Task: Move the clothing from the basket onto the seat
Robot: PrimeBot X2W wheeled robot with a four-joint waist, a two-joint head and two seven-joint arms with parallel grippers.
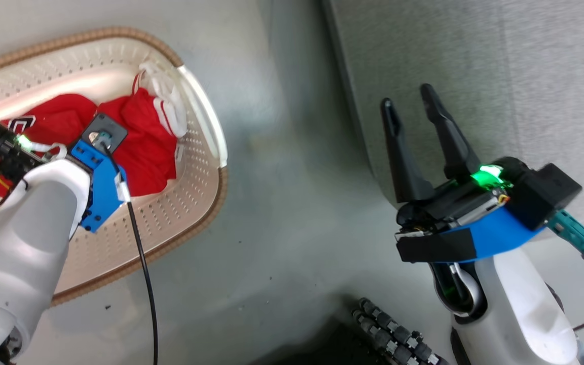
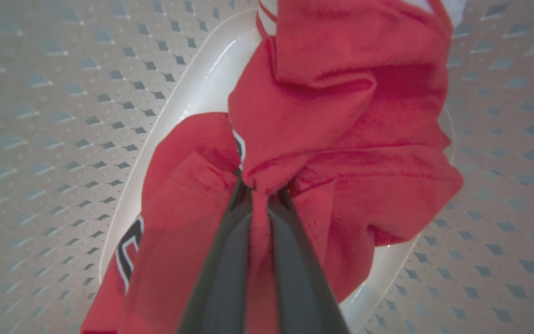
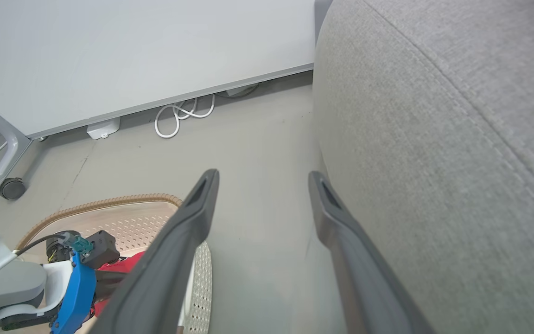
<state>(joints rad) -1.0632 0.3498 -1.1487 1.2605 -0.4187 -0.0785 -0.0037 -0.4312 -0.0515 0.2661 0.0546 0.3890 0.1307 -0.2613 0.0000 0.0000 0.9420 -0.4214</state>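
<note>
1. Clothing, red with white bands, lies bunched inside the basket. The basket stands on the floor at about 10 o'clock in the head view.
2. White trim shows at the heap's 1 o'clock edge, against the basket's end wall. White-and-black lettering shows toward its 9 o'clock edge.
3. The left end effector reaches down into the basket. In the left wrist view its two dark fingers are drawn together, with a fold of the red clothing pinched between them and gathered tight at the tips.
4. From that pinch the fabric spreads toward 12 and 3 o'clock, over the glossy basket bottom, with perforated walls on either side. Whether the heap has come off the bottom cannot be told.
5. The right end effector sits at about 3 o'clock in the head view. Its fingers are spread apart, grip nothing, and point toward 12 o'clock across the near edge of the seat.
6. The seat, grey and woven, takes up the 1 to 3 o'clock part of the head view. It is well apart from the basket, with bare floor between them.
7. In the right wrist view the seat's rounded edge and stitched seam lie at 3 o'clock, just beside one finger. The basket's brown rim is at 8 o'clock, and a coiled white cable lies at 11 o'clock by the wall.
</note>
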